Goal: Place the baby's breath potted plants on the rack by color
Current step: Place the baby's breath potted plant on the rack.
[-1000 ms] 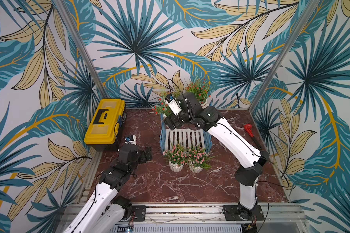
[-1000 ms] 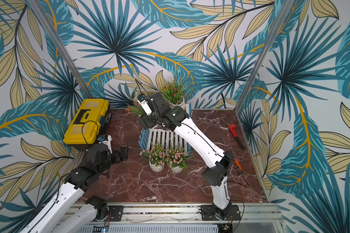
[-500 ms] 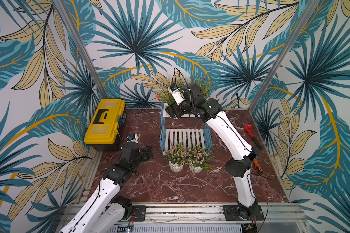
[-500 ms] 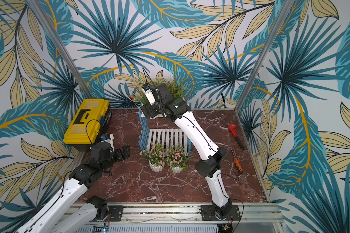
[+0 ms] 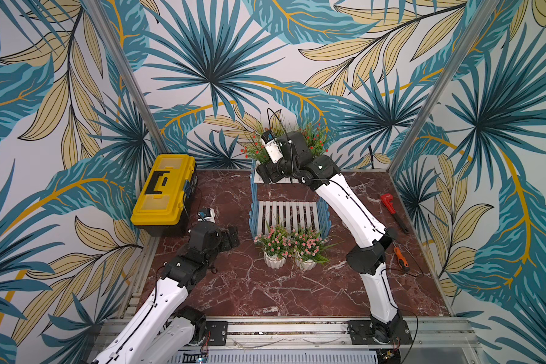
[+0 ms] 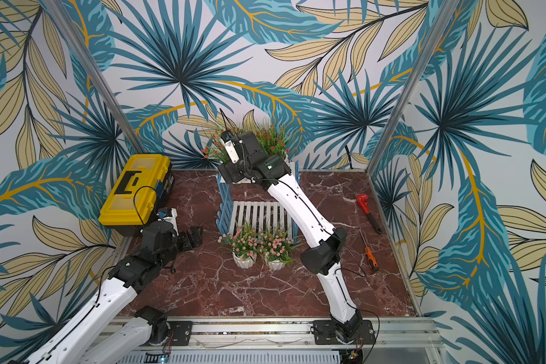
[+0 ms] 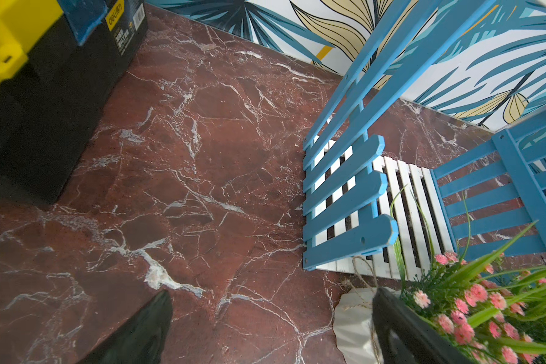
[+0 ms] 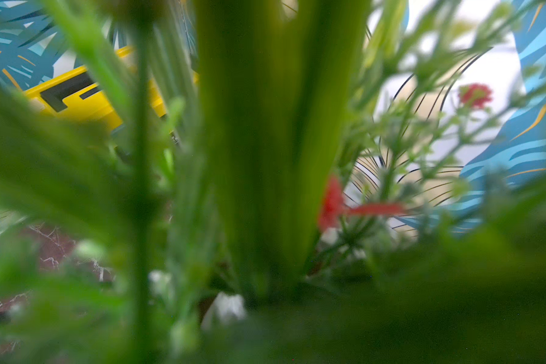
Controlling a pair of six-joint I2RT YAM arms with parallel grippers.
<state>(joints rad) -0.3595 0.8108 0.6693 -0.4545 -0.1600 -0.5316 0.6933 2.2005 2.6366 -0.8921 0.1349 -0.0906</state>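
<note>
On the red marble table (image 5: 249, 290), in both top views, the rack (image 5: 289, 211) (image 6: 259, 214) stands near the back wall, with the yellow toolbox (image 5: 163, 192) (image 6: 133, 189) off to one side. No writing is legible from here. Two red plants (image 5: 254, 152) (image 5: 316, 141) sit on the upper shelf. The right gripper (image 5: 267, 172) is down at the base of the one nearer the toolbox. Its black body hides the pot, so I cannot tell whether the jaws are clamped or let go. Two pink plants (image 5: 273, 242) (image 5: 308, 244) stand side by side on the table, just in front of the lower shelf. The left gripper (image 5: 230, 238) hovers between the toolbox and the pink plants.

From the left wrist, a label (image 7: 117, 22) on the toolbox's black base reads "deli"; the print under it is too small to read. The left gripper (image 7: 265, 337) is spread wide, grasping nothing, with bare marble between its fingers (image 7: 145, 331). One finger overlaps a pink plant's white pot (image 7: 353, 321) in this view, but they do not touch. The rack's blue side frame (image 7: 344, 201) stands beyond.

From the right wrist, blurred green leaves of a red plant (image 8: 265, 141) fill the frame, with a few red flowers and the toolbox (image 8: 76, 101) behind. The fingers are not visible.
</note>
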